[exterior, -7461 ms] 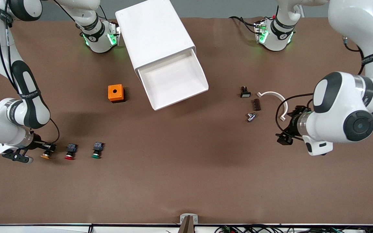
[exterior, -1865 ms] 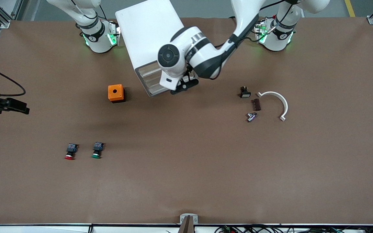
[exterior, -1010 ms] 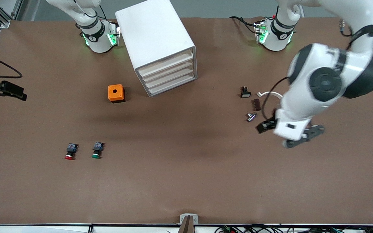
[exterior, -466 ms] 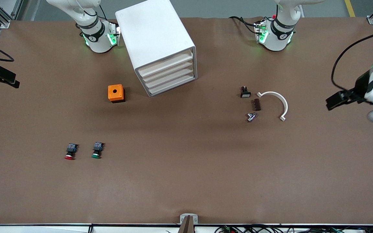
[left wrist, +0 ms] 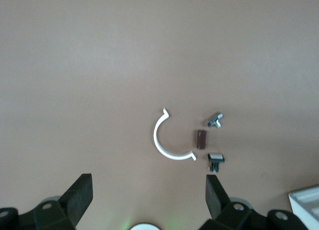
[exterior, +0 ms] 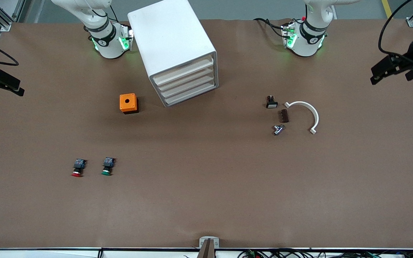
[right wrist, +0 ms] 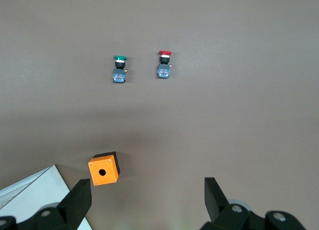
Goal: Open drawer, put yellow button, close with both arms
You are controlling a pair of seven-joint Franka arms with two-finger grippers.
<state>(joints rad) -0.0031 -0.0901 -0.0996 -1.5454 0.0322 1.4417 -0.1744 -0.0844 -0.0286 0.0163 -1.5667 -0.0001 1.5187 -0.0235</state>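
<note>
The white cabinet (exterior: pixel 172 39) stands between the arms' bases, and all of its cream drawer fronts sit flush. The drawer (exterior: pixel 184 70), the uppermost one, is shut. The yellow button is hidden. My right gripper (exterior: pixel 5 83) is open and empty, up over the right arm's end of the table; its wrist view (right wrist: pixel 147 200) shows the orange box, the red- and green-capped buttons and a cabinet corner (right wrist: pixel 25 197). My left gripper (exterior: pixel 389 73) is open and empty over the left arm's end; its wrist view (left wrist: pixel 147 195) shows the white curved piece, the brown block, the metal part, the small black switch and a cabinet corner.
An orange box (exterior: pixel 128 103) sits beside the cabinet. A red-capped button (exterior: pixel 77 167) and a green-capped button (exterior: pixel 107 166) lie nearer the camera. A white curved piece (exterior: pixel 314 111), a small black switch (exterior: pixel 271 102), a brown block (exterior: pixel 284 115) and a metal part (exterior: pixel 278 129) lie toward the left arm's end.
The drawer went from open to shut. The yellow button is gone from the row of buttons. Both arms have drawn back to the table's ends, the left gripper last moving toward its base.
</note>
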